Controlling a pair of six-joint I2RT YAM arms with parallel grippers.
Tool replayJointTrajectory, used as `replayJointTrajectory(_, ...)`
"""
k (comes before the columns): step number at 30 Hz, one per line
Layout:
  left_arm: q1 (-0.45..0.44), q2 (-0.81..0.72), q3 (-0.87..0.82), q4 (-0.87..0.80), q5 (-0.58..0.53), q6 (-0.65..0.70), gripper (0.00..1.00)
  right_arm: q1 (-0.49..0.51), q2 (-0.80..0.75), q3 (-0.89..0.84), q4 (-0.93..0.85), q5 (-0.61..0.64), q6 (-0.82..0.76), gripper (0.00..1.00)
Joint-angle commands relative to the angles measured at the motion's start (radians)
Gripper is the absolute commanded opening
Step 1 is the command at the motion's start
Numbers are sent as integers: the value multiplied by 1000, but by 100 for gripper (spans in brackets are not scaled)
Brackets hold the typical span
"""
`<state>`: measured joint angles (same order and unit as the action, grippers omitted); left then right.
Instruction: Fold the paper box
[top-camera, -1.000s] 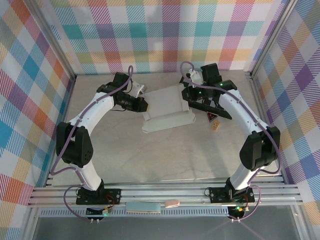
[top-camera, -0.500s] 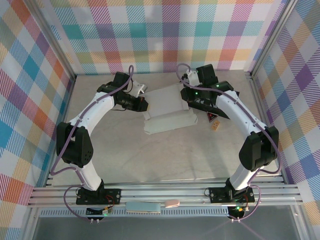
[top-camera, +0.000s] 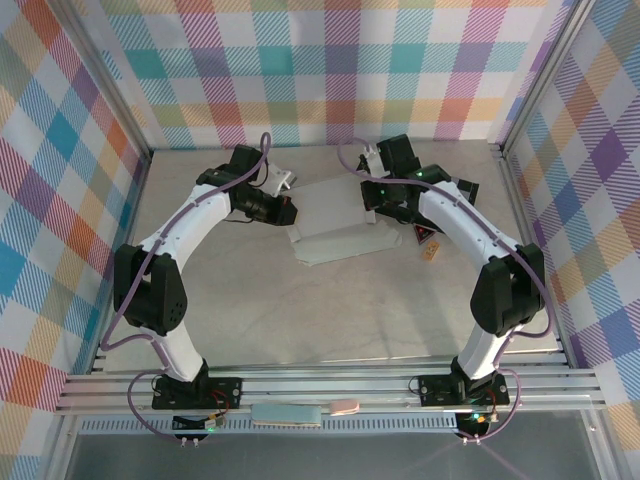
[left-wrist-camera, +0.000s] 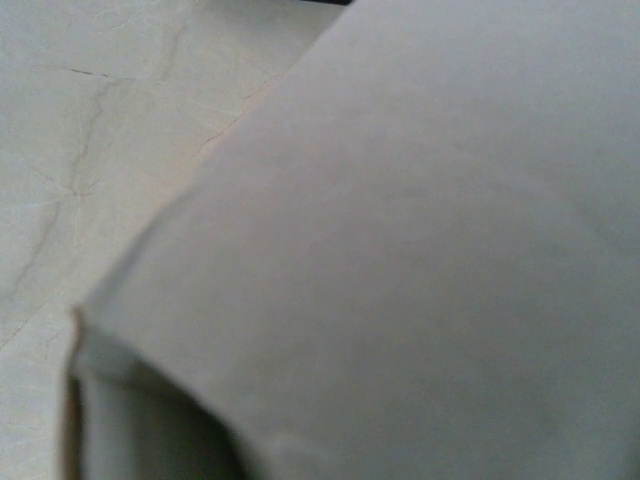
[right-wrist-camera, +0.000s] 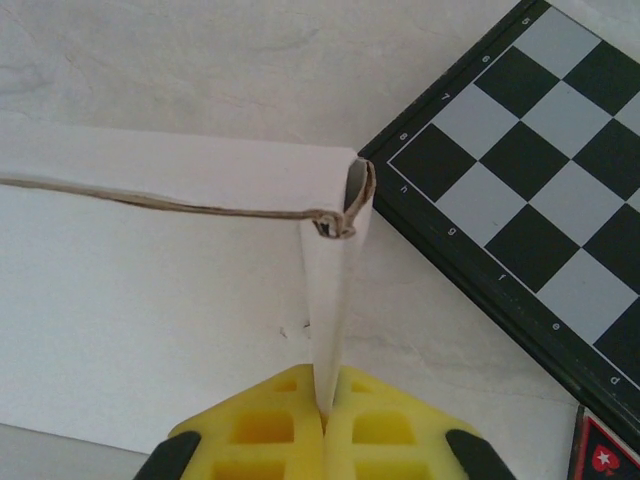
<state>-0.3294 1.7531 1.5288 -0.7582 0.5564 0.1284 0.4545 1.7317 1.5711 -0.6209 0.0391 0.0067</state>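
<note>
The white paper box (top-camera: 335, 212) lies on the table's far middle between both arms, its front flap (top-camera: 345, 245) folded down toward me. In the right wrist view my right gripper (right-wrist-camera: 325, 408) is shut on a thin upright side wall (right-wrist-camera: 326, 300) of the box (right-wrist-camera: 150, 300), just below a raised corner. From above, that gripper (top-camera: 380, 203) sits at the box's right edge. My left gripper (top-camera: 288, 210) is against the box's left edge. Blurred white cardboard (left-wrist-camera: 420, 250) covers the left wrist view and hides its fingers.
A black-and-grey chequered board (right-wrist-camera: 520, 160) lies right beside the box's right corner. A small red-and-black card (top-camera: 424, 236) and a tan piece (top-camera: 433, 251) lie to the right of the box. Plaid walls enclose the marbled table (top-camera: 330, 310).
My right gripper has moved left and inward with the box's side wall in it. The box has shifted and turned slightly. The left arm has hardly moved.
</note>
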Motion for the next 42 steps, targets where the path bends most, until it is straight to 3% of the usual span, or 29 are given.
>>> replayJointTrajectory(1,-26,-9,50,48,81,28,0,29,-16,-22,10,3,-14,0)
replayJointTrajectory(3,-26,-8,50,51,81,27,0,29,-15,-26,8,-2,-14,8)
replayJointTrajectory(8,-28,-5,53,52,80,27,0,25,0,-27,1,-41,-3,16)
replayJointTrajectory(19,-28,-2,54,52,80,25,0,14,40,-5,-28,-68,7,24)
replayJointTrajectory(25,-28,-1,56,52,79,25,0,7,40,-12,-29,-105,9,23)
replayJointTrajectory(29,-28,-2,56,53,80,24,0,6,40,-9,-32,-96,6,15)
replayJointTrajectory(31,-29,0,57,54,79,22,0,7,51,1,-46,-60,10,16)
replayJointTrajectory(37,-31,1,58,51,62,22,0,24,79,41,-100,146,52,0)
replayJointTrajectory(42,-43,12,77,32,12,18,0,56,111,98,-180,334,122,0)
